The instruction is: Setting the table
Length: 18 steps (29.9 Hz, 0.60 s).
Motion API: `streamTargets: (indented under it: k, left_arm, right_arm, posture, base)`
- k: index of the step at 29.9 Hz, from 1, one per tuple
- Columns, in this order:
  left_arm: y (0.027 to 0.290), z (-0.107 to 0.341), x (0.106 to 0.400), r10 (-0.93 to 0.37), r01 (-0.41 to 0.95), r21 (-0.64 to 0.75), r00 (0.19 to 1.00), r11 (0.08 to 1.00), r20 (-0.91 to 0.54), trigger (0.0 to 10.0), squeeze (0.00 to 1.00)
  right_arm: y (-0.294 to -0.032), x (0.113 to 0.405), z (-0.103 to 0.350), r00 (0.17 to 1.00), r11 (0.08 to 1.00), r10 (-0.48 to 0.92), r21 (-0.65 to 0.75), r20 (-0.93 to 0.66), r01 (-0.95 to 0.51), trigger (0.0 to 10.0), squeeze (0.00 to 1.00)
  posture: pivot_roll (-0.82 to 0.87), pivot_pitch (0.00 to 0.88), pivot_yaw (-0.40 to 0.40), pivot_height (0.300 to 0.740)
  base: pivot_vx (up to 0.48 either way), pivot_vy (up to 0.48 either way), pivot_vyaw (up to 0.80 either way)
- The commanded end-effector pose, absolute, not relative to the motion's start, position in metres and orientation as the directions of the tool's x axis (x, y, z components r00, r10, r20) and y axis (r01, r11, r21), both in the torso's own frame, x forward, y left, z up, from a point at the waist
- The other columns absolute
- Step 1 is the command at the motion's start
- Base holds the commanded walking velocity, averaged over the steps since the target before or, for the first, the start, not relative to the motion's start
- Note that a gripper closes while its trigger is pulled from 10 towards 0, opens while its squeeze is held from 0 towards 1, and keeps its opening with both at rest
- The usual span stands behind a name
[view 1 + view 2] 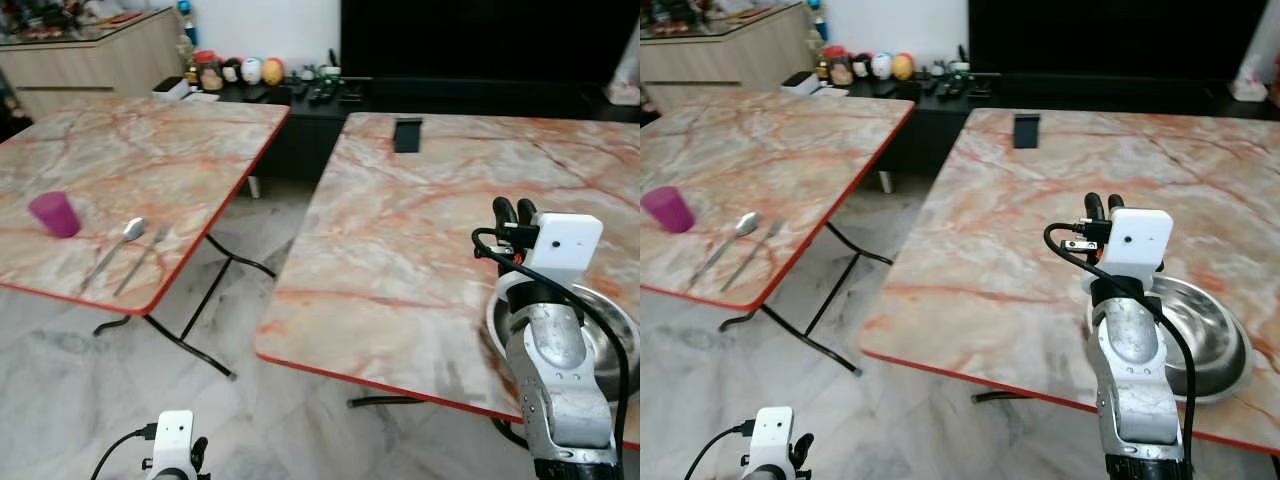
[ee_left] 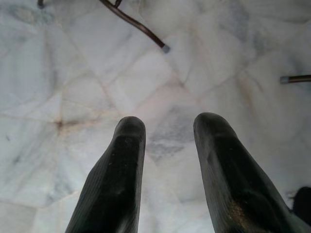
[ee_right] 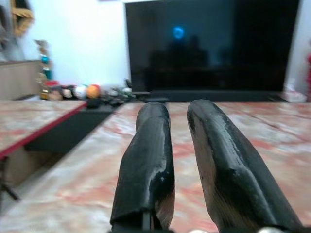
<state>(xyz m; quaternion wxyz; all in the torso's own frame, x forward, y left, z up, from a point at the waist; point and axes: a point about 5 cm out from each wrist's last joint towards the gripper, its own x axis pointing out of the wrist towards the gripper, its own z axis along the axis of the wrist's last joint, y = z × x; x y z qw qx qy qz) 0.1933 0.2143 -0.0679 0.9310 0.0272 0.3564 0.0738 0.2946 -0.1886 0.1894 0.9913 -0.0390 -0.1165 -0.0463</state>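
Marble-patterned tops with red edges on both benches: left bench (image 1: 150, 150) and right bench (image 1: 400, 260), a gap of pale tiled floor (image 1: 60, 390) between them. Your right pincer (image 3: 179, 160) is raised over the right bench, aimed along it toward the dark TV (image 3: 209, 43); its two black fingers (image 3: 148, 160) stand a little apart with nothing between them, so released. Just beside and behind that arm, the steel bowl (image 1: 1205, 335) sits near the bench's front right edge, partly hidden by the silver forearm. On the left bench you see a purple cup (image 1: 54, 214) near the left side, and a spoon (image 1: 118, 246) and fork (image 1: 143, 257) lying side by side close to the front edge, well apart from the bowl. A small black object (image 1: 407, 134) lies at the far end of the right bench. Your left pincer (image 2: 167, 170) hangs low over the floor, fingers spread, holding nothing.
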Motion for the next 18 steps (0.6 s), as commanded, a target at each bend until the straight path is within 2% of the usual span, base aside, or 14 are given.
streamTargets:
  k: [1, 18]
  left_arm:
    - [0.2164, -0.0676, 0.1935, 0.162, -0.123, 0.105, 0.732, 0.987, -0.662, 10.0, 0.0]
    - [0.2146, -0.0665, 0.1958, 0.154, -0.118, 0.099, 0.739, 0.988, -0.656, 10.0, 0.0]
  right_arm:
    - [-0.1926, 0.2953, 0.191, 0.965, 0.991, -0.102, -0.057, 0.241, 0.119, 10.0, 0.0]
    - [-0.19, 0.2958, 0.1891, 0.967, 0.993, -0.094, -0.045, 0.235, 0.107, 10.0, 0.0]
  posture:
    - [-0.14, 0.0, 0.079, 0.74]
    - [-0.15, 0.0, 0.084, 0.74]
  base:
    - [0.0, 0.352, 0.0]
    - [0.0, 0.356, 0.0]
